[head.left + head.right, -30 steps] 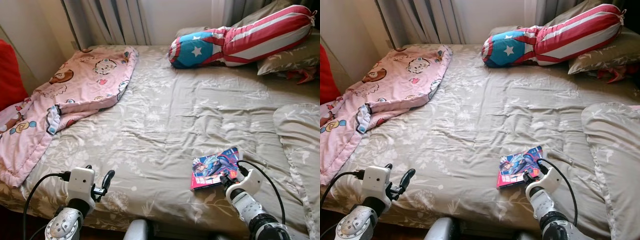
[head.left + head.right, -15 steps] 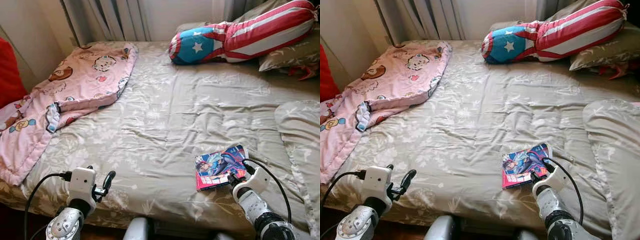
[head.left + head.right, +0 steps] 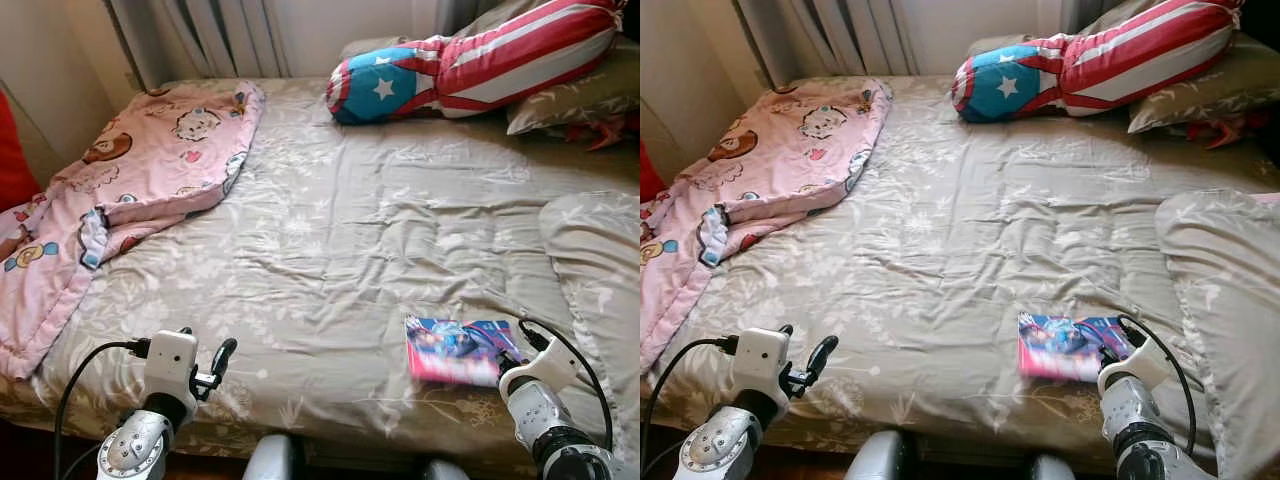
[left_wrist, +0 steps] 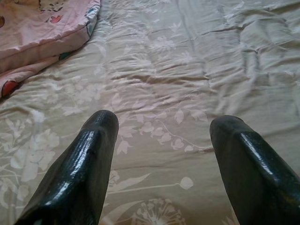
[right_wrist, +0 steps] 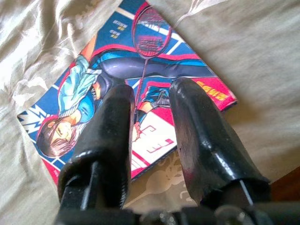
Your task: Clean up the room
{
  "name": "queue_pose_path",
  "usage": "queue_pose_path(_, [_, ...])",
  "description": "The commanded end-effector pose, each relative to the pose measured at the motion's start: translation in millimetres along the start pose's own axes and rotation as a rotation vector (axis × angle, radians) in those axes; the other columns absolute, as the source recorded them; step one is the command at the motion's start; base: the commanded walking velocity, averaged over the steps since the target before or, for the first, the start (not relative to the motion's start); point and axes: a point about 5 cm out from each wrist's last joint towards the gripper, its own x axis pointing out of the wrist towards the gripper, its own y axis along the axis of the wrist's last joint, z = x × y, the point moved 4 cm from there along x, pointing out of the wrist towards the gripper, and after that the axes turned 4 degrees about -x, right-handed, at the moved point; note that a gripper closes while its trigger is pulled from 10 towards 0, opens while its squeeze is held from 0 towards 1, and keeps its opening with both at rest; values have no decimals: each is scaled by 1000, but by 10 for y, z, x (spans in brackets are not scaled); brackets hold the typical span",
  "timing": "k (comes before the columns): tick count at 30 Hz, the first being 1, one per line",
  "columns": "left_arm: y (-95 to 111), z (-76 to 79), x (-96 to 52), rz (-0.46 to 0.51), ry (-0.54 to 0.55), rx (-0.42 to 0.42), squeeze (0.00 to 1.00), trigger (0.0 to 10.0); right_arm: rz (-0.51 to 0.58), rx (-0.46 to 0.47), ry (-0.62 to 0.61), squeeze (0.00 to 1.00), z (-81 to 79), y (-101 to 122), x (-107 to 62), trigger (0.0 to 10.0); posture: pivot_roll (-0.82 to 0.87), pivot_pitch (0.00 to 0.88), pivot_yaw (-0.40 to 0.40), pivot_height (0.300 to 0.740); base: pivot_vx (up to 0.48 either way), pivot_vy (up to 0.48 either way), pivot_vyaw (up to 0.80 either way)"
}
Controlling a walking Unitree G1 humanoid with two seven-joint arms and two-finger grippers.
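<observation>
Nearest, the right pincer (image 5: 150, 126) sits at the bed's (image 3: 330, 230) front edge with its fingers narrowly parted over a comic book (image 3: 455, 350); I cannot tell whether they grip the cover or merely hover above it. The left pincer (image 4: 164, 154) is released, fingers wide, above bare bedspread near the front left. Farther back, a pink blanket (image 3: 130, 170) lies crumpled on the left side, a pillow (image 3: 595, 270) slumps on the right, and a striped bolster (image 3: 470, 60) rests at the head. Tidying looks barely begun: book, blanket and pillows all remain to be sorted.
</observation>
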Motion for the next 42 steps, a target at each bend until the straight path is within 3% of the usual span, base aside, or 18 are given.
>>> queue_pose_path(1, [-16,-28,-1,-10,6,15,0,10000,3,-1,-16,0,50,-21,-6,10000,183,102,79,640,0,0,0])
queue_pose_path(9, [-23,-13,33,-9,5,12,0,10000,22,12,-24,0,111,-45,-18,10000,178,97,78,640,0,0,0])
queue_pose_path(13, [-149,-60,90,-36,42,-42,0,10000,71,-168,63,0,26,-98,-44,10000,145,73,62,640,0,0,0])
queue_pose_path(21, [-318,-114,163,-80,88,-110,0,10000,119,-310,159,0,-24,-253,-114,10000,101,39,49,645,0,0,0])
queue_pose_path(22, [-388,-111,196,-100,93,-124,0,10000,115,-333,186,0,-8,-375,-154,10000,89,26,44,650,0,0,0])
queue_pose_path(23, [-565,-89,248,-158,95,-148,0,10000,43,-365,181,0,96,-689,-228,10000,71,0,31,660,0,0,0])
queue_pose_path(26, [-622,-83,257,-178,97,-156,0,10000,13,-380,171,0,135,-787,-250,10000,71,0,31,665,0,0,0])
queue_pose_path(28, [-788,-103,267,-231,130,-196,0,10000,-29,-393,191,0,113,-963,-298,10000,55,0,18,674,0,0,0])
queue_pose_path(32, [-924,-100,250,-276,150,-229,0,10000,-51,-390,209,0,68,-1048,-320,10000,54,0,12,684,0,0,0])
queue_pose_path(34, [-1115,-74,207,-349,152,-235,0,10000,-78,-405,227,0,17,-1104,-325,10000,41,0,7,699,0,0,0])
queue_pose_path(39, [-1261,-72,152,-409,171,-251,0,10000,-103,-419,221,0,26,-1131,-323,10000,34,0,3,713,0,0,0])
queue_pose_path(42, [-1451,-6,82,-498,165,-240,0,10000,-148,-460,219,0,57,-1225,-347,10000,33,0,-7,727,0,0,0])
